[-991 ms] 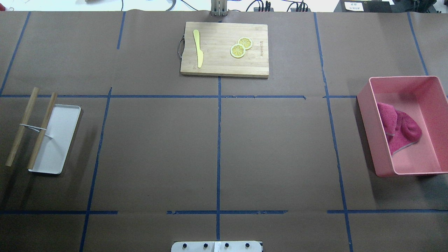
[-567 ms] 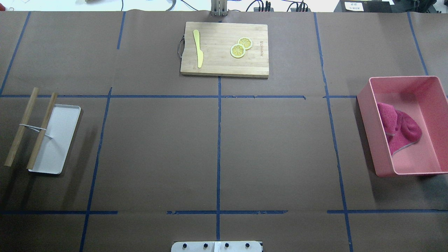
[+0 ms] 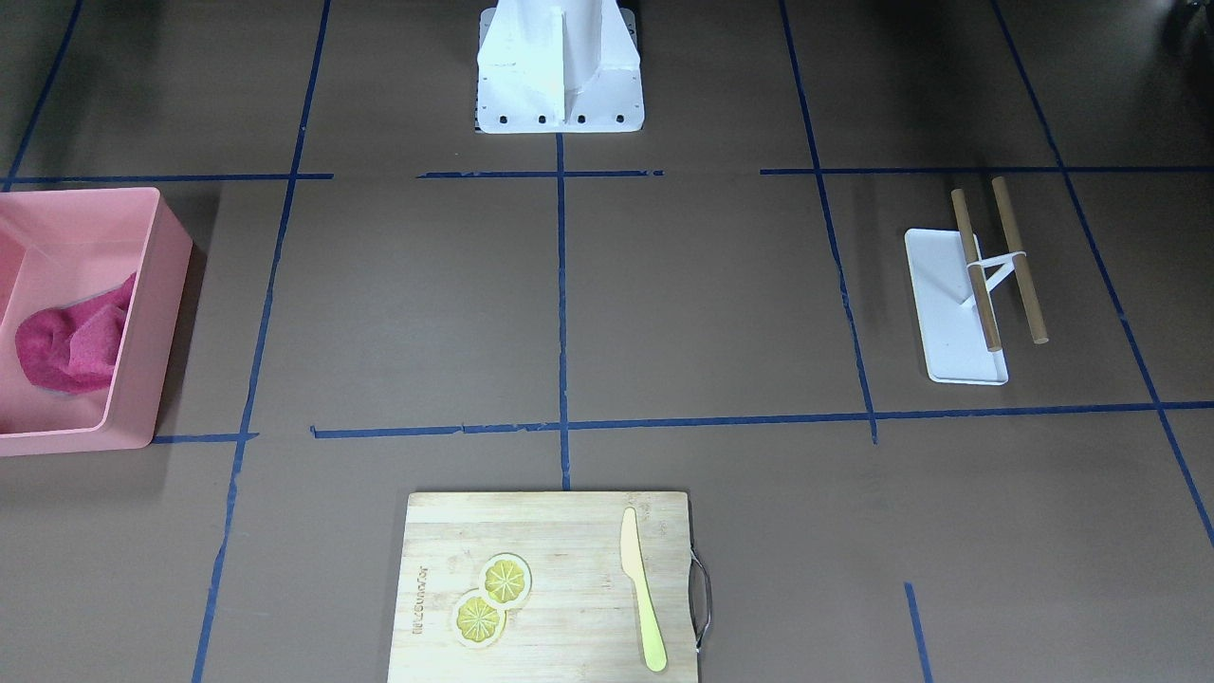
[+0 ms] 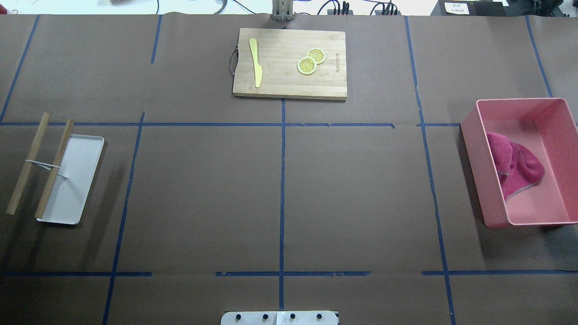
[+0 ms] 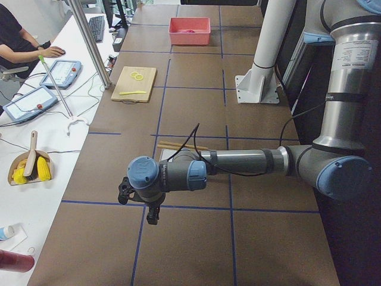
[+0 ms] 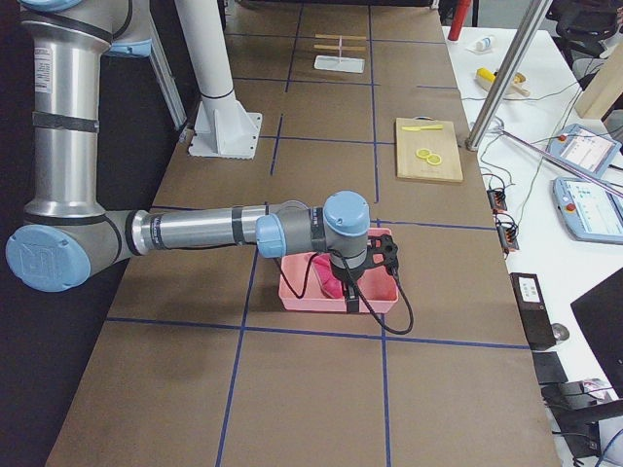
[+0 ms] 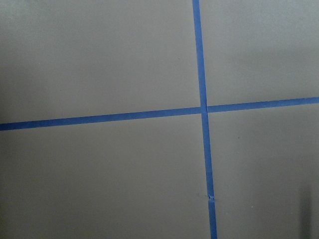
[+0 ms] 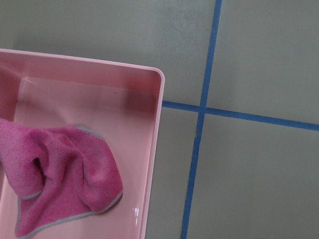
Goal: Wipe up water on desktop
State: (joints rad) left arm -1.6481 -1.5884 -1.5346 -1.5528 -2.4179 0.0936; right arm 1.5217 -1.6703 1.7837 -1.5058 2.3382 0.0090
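Note:
The desktop (image 4: 361, 189) is matte brown paper split into rectangles by blue tape lines. I see no water on it. A crumpled pink cloth (image 4: 517, 167) lies in a pink box (image 4: 472, 149) at the right edge; it also shows in the right wrist view (image 8: 60, 174). My right gripper (image 6: 362, 277) hovers over that box, seen only in the exterior right view; I cannot tell if it is open. My left gripper (image 5: 146, 205) hangs above a tape crossing near the table's left end, seen only in the exterior left view; I cannot tell its state.
A bamboo cutting board (image 4: 289, 85) with a yellow knife (image 4: 256, 63) and two lemon slices (image 4: 310, 61) lies at the far middle. A white tray (image 4: 74, 189) with two wooden rods (image 4: 54, 167) lies at the left. The robot's base (image 3: 560, 66) stands at the near edge.

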